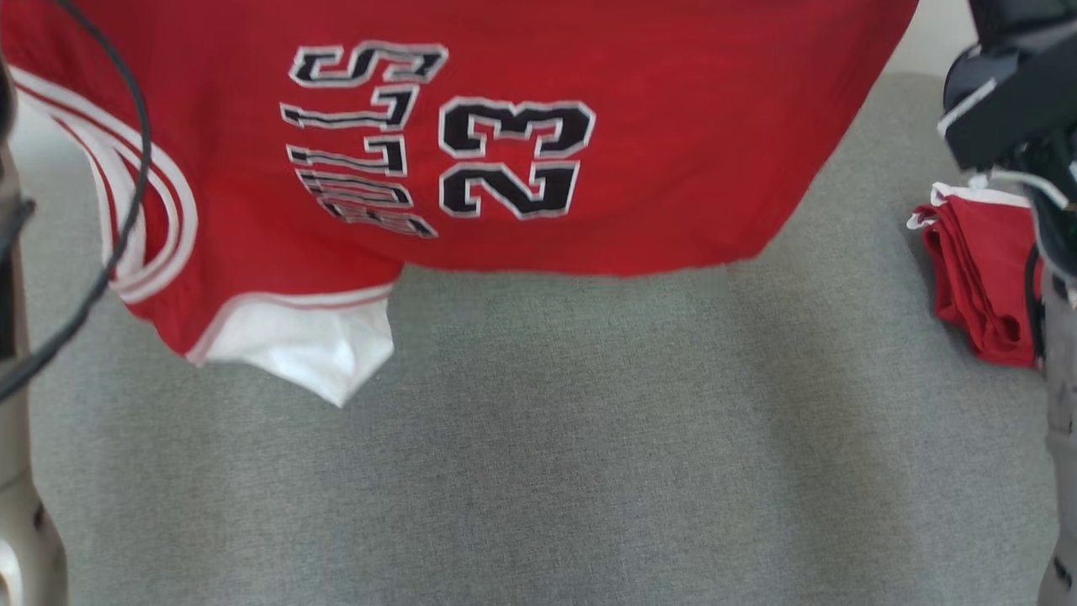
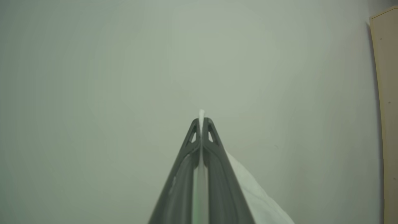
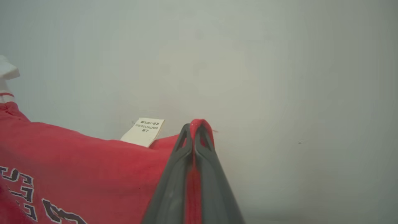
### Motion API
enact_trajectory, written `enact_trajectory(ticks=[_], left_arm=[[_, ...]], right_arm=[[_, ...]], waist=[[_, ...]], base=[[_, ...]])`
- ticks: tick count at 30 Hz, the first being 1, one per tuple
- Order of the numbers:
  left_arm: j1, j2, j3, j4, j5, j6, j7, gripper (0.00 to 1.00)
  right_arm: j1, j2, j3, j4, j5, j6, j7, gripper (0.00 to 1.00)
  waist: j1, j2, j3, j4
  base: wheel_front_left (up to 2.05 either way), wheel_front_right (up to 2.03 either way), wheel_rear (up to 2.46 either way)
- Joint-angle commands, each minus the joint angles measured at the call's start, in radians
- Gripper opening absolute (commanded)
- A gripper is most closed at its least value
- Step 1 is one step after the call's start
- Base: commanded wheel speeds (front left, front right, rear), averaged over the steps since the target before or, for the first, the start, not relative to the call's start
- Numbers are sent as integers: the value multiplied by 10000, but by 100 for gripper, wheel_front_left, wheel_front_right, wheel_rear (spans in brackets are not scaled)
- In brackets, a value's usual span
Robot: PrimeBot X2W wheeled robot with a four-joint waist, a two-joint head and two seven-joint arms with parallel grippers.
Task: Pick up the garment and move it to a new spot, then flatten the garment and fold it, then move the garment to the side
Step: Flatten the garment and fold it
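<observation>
The garment is a red jersey with black-and-white lettering and the number 23. It hangs spread out above the grey table, its white-trimmed lower end dangling at the left. In the left wrist view my left gripper is shut on a thin white edge of the garment, which trails off to the lower right. My right gripper is shut on a red fold of the garment, with a white care label sticking up just to its left. Both wrist views face a plain pale wall.
A grey cloth-covered table lies below the hanging jersey. A second red cloth, bunched and folded, lies at its right edge. A pale forearm and a black cable stand at the left, and a dark arm part at the upper right.
</observation>
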State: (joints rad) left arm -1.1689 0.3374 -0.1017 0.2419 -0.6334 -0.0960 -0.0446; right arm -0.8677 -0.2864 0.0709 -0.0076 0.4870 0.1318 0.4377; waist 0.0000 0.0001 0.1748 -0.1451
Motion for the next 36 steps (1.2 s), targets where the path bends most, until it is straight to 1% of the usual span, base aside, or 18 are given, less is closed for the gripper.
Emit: enact_trajectory(ticks=[1,5,11,14,16,20,22,24,29,33,36], left_arm=[[-414,38,-69,126,52,-59,-64,0],[-1254,65,-90,274,122,-112,-408,0],[-2027,-53,-198,668,224,-134,-677,0],[-2214,-111,-414,916,122,-173,-475,0],[-2355,-52,-472,987,124,-184,-447,0],[-2751,-42,-397,1122,228,11,-565,0],[-3046,15,-459,1169,425,136,-606,0],[-3334,160,-607,1219,762,163,-777,0],[-4405,573,-1164,986,1634,25,-1054,0],[-5274,844,-1520,648,2320,-85,-1676,0],[-5909,1184,-1702,265,2998,-151,-2052,0]], right_arm=[[-356,-110,64,127,67,-22,-212,0],[-1021,-263,210,357,157,-22,-769,0],[-1633,-427,411,831,231,-22,-1131,0],[-1797,-452,490,1138,345,-22,-1200,0],[-1891,-440,591,1290,457,-22,-1166,0],[-2188,-438,818,1589,652,-22,-1068,0],[-2475,-413,972,1743,593,-22,-1090,0],[-2824,-216,1060,1992,631,-22,-1239,0],[-3959,73,1113,2529,551,-22,-1753,0],[-4978,311,715,3173,227,-22,-2760,0],[-5616,557,378,3655,-254,-22,-3790,0]], waist=[[0,-1,187,-91],[0,-1,427,-189],[0,-1,622,-269],[0,-1,793,-295],[0,-1,988,-321],[0,-1,1662,-410],[0,-1,2131,-480],[0,-1,2601,-590],[0,-1,3868,-947],[0,-1,4756,-1193],[0,-1,5232,-1407]], base=[[0,0,0],[0,0,0],[0,0,0],[0,0,0],[0,0,0],[0,0,0],[0,0,0],[0,0,0],[0,0,0],[0,0,0],[0,0,0]])
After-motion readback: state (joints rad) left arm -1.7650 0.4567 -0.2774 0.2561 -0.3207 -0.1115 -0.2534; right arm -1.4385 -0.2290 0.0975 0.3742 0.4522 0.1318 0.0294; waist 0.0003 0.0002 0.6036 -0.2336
